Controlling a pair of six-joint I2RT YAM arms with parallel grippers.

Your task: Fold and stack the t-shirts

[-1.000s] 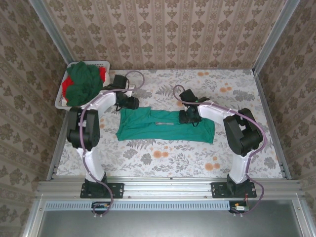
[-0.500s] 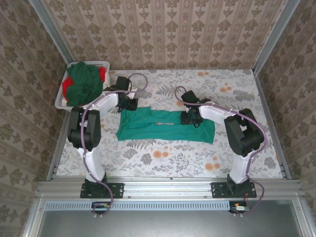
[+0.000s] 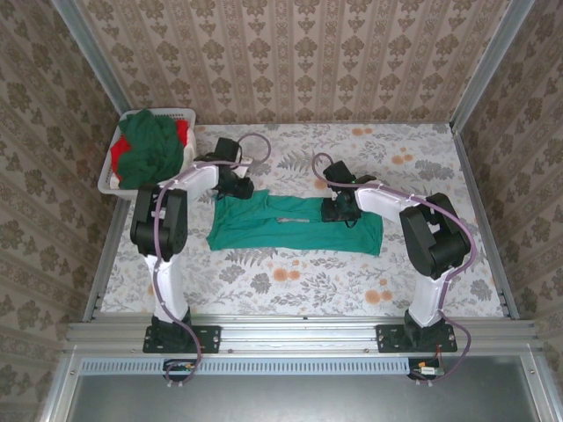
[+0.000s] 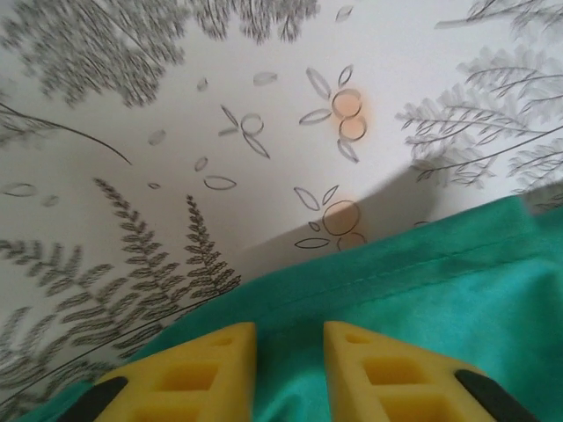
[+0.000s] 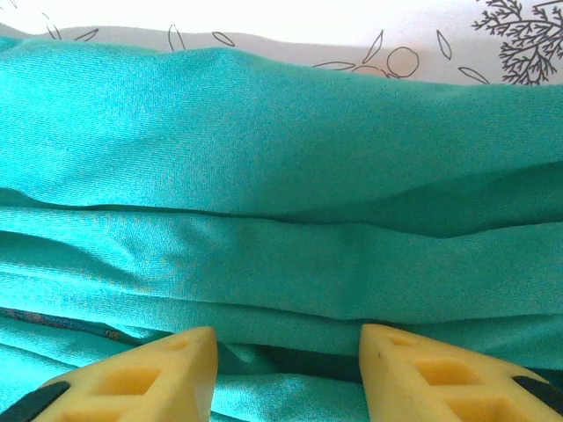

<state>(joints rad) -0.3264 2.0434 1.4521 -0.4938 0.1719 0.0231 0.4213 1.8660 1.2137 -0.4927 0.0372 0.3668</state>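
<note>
A teal-green t-shirt (image 3: 295, 224) lies folded into a long band across the middle of the table. My left gripper (image 3: 239, 189) is at its far left corner. In the left wrist view the yellow fingers (image 4: 289, 352) stand a narrow gap apart over the hemmed edge of the teal cloth (image 4: 440, 281). My right gripper (image 3: 339, 211) rests on the shirt's far edge, right of centre. In the right wrist view its jaws (image 5: 288, 352) are wide apart over stacked teal folds (image 5: 281, 149). A dark green t-shirt (image 3: 149, 145) and a red one (image 3: 182, 132) sit heaped in the basket.
The white slatted laundry basket (image 3: 110, 180) stands at the far left corner of the table. Patterned walls close in the back and both sides. Bare floral tablecloth (image 3: 290, 277) lies between the teal shirt and the arm bases.
My left gripper has shifted right onto the shirt's far left corner, and its jaws have narrowed. The right gripper has barely moved.
</note>
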